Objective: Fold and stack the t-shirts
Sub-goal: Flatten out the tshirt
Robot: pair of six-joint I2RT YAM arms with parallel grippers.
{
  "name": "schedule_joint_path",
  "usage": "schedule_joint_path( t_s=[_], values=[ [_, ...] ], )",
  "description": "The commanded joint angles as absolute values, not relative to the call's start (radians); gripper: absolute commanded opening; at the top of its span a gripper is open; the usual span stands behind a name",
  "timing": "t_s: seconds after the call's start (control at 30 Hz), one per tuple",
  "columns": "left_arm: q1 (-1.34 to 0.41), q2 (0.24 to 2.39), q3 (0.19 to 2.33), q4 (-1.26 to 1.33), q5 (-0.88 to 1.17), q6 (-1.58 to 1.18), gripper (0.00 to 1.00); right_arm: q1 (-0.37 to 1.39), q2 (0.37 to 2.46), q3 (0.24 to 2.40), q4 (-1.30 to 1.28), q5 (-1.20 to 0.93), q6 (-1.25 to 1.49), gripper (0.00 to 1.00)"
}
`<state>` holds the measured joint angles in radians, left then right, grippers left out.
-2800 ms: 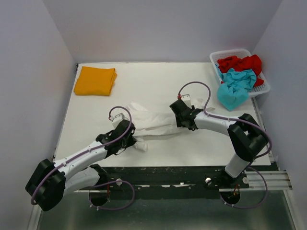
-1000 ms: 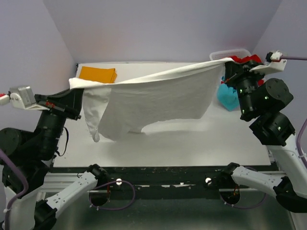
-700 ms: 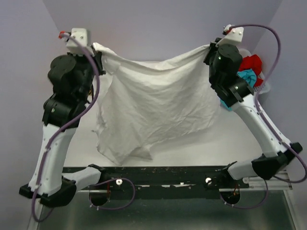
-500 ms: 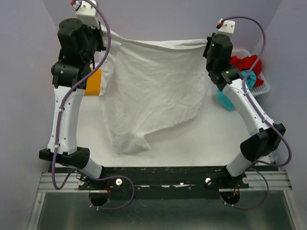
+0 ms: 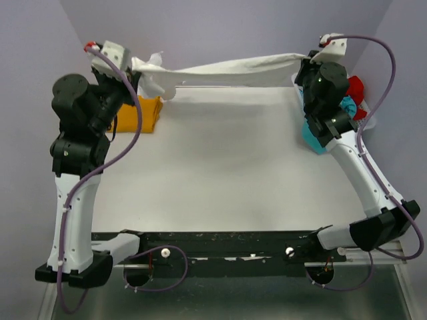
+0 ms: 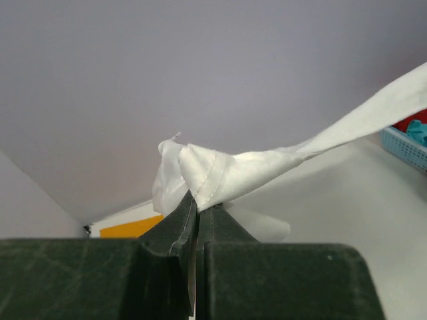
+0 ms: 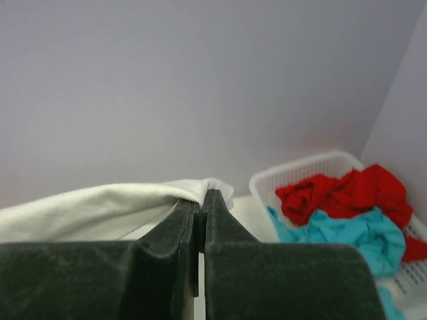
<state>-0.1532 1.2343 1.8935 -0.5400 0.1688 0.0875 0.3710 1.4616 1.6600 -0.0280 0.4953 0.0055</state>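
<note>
- Top view: the white t-shirt [image 5: 233, 70] hangs in the air above the far side of the table [image 5: 227, 173], pulled into a long narrow band from left to right
- The left gripper [image 5: 137, 67] is raised at the far left and clamps the left end of the band, where a small bunch of cloth droops just beside it
- The right gripper [image 5: 303, 65] is raised at the far right and clamps the other end
- The orange t-shirt [image 5: 139, 113] lies folded on the table at the far left, partly hidden behind the left arm
- At the far right, a red t-shirt [image 5: 356, 87] and a teal t-shirt [image 5: 312, 137] show past the right arm, which hides most of what holds them
- Left wrist view: the left gripper [image 6: 197, 202] has its fingers pressed together on a seamed fold of the white t-shirt [image 6: 227, 175], which twists and runs off to the upper right
- A strip of the orange t-shirt [image 6: 130, 229] shows low on the left, and an edge of the basket [image 6: 407, 151] on the right
- Right wrist view: the right gripper [image 7: 202, 199] is pinched shut on an edge of the white t-shirt [image 7: 93, 212], which trails off to the left
- The white lattice basket [image 7: 293, 175] sits to the right by the wall, with the red t-shirt [image 7: 340, 190] on the far side and the teal t-shirt [image 7: 340, 232] nearer, both crumpled
</note>
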Motion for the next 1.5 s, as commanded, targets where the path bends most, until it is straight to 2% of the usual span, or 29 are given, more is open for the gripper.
schedule_joint_path(
  t_s=[0.0,0.1,0.2,0.33,0.47,0.5,0.53,0.6,0.63,0.67,0.73,0.77,0.83,0.97,1.07,1.17,1.27,1.47],
  values=[
    [-0.196,1.039,1.409,-0.401,0.238,0.040,0.00,0.364,1.340,1.349,-0.010,0.457,-0.010,0.01],
    [-0.313,0.917,1.056,-0.280,0.153,-0.074,0.00,0.364,1.281,1.106,0.043,0.489,0.054,0.02],
    [-0.433,0.905,0.820,-0.243,-0.014,-0.223,0.00,0.364,1.277,0.952,0.004,0.506,0.162,0.05],
    [-0.509,0.988,0.662,-0.240,-0.009,-0.450,0.01,0.364,1.296,0.805,-0.081,0.563,0.314,0.08],
    [-0.572,1.068,0.593,-0.251,0.000,-0.595,0.03,0.364,1.359,0.770,-0.240,0.653,0.447,0.10],
    [-0.589,1.070,0.583,-0.256,-0.001,-0.620,0.12,0.364,1.375,0.778,-0.297,0.679,0.477,0.10],
    [-0.610,1.064,0.570,-0.256,0.028,-0.643,0.18,0.363,1.392,0.787,-0.359,0.719,0.529,0.11],
    [-0.645,1.031,0.552,-0.255,0.051,-0.673,0.46,0.363,1.415,0.807,-0.464,0.763,0.605,0.17],
    [-0.657,1.008,0.550,-0.261,0.068,-0.676,0.76,0.364,1.425,0.821,-0.520,0.774,0.648,0.24],
    [-0.664,0.988,0.554,-0.276,0.078,-0.680,0.98,0.364,1.429,0.830,-0.582,0.793,0.707,0.36],
    [-0.670,0.942,0.575,-0.329,0.052,-0.698,0.99,0.363,1.420,0.849,-0.657,0.807,0.777,0.70],
    [-0.669,0.917,0.593,-0.356,0.026,-0.707,0.98,0.363,1.405,0.862,-0.670,0.794,0.774,0.81],
    [-0.667,0.886,0.641,-0.421,-0.056,-0.722,0.99,0.364,1.355,0.892,-0.696,0.743,0.755,0.95],
    [-0.630,0.883,0.711,-0.447,-0.145,-0.748,0.99,0.364,1.189,0.917,-0.651,0.592,0.629,0.99],
    [-0.496,0.967,0.709,-0.334,-0.036,-0.757,0.99,0.364,1.054,0.867,-0.500,0.412,0.522,1.00],
    [-0.365,1.147,0.743,-0.247,0.064,-0.778,0.99,0.364,0.993,0.746,-0.243,0.169,0.454,1.00],
    [-0.315,1.311,0.831,-0.284,0.067,-0.771,0.99,0.364,1.078,0.734,-0.164,0.053,0.428,1.00],
    [-0.279,1.508,0.828,-0.223,0.162,-0.797,0.99,0.363,1.346,0.820,-0.202,0.142,0.487,1.00]
  ],
)
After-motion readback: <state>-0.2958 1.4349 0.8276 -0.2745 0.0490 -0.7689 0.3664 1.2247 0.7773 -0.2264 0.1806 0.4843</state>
